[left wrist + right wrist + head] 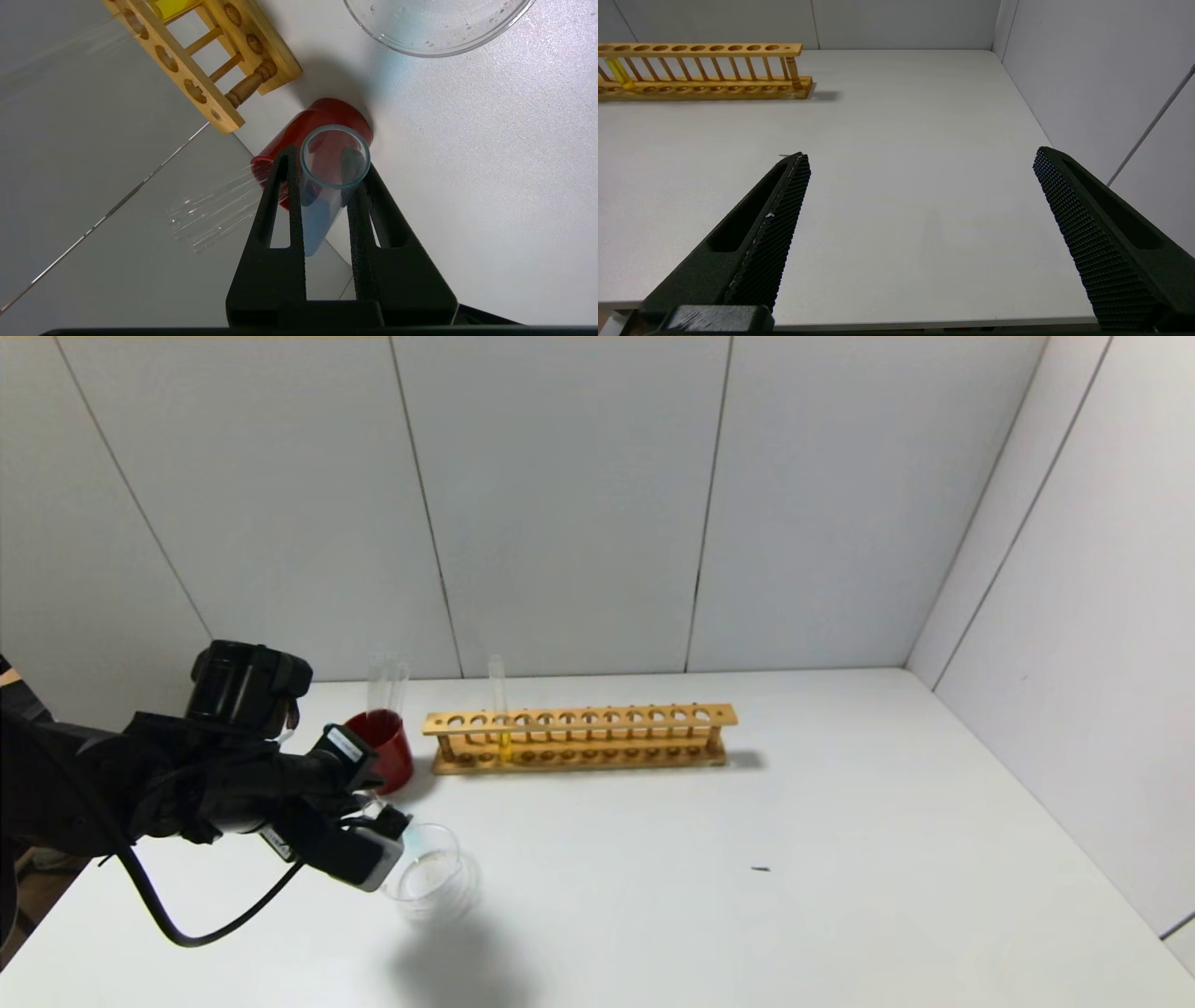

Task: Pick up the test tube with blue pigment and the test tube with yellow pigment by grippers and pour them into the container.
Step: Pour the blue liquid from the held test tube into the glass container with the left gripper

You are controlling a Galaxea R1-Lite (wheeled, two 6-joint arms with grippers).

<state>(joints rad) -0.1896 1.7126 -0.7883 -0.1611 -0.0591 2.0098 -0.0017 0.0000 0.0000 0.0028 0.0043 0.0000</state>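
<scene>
A white table [747, 859] is walled by grey panels [560, 504]; one rack [579, 737], one red cup [387, 747], one container [434, 873] (at seven o'clock) are counted. The test tube with blue pigment [322, 196] is clamped by the left gripper [322, 186]; the right gripper [920, 196] is held wide open, empty.

Head view overhead; wrist views close, sharing rack [579, 737].

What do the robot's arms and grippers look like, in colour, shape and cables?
The left arm is bulky and black, with a looping black cable and a pale label. The left gripper has slim black slotted fingers. The right gripper has black wedge fingers with dimpled pads.
</scene>
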